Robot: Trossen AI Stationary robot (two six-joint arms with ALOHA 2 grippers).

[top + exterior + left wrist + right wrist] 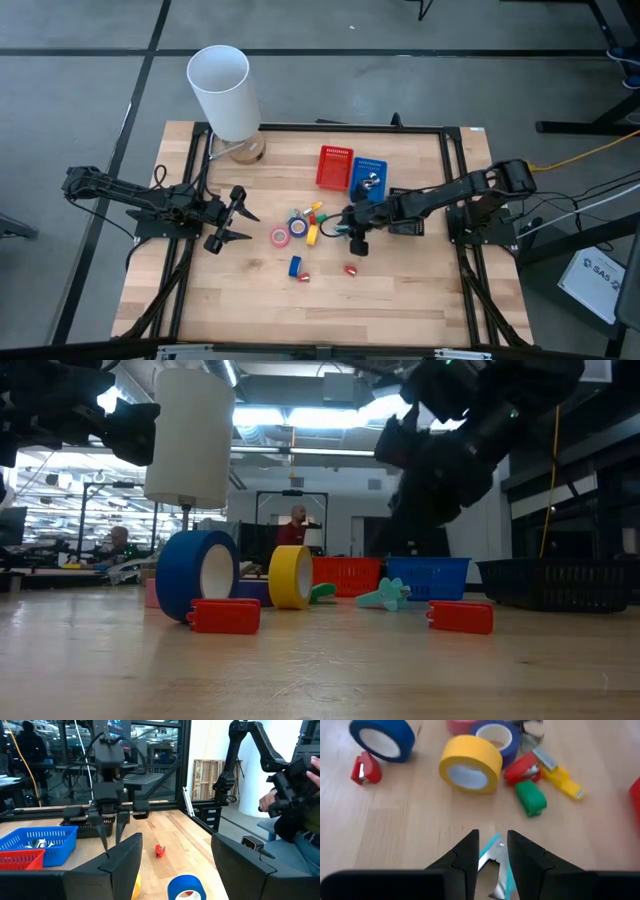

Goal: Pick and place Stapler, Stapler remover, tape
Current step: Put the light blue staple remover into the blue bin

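the right gripper [492, 851] hovers over a teal staple remover [495, 856]; it should lift it straight up, clear of the yellow tape [470, 764].

Two baskets [336, 166] sit side by side at the tabletop [400, 300] back centre, a tall lamp [224, 92] at its back left corner. Tape rolls [296, 228] and staplers [317, 213] cluster mid-table between both arms. Right claw [356, 228] sits just right of the cluster, left claw [240, 217] well left.
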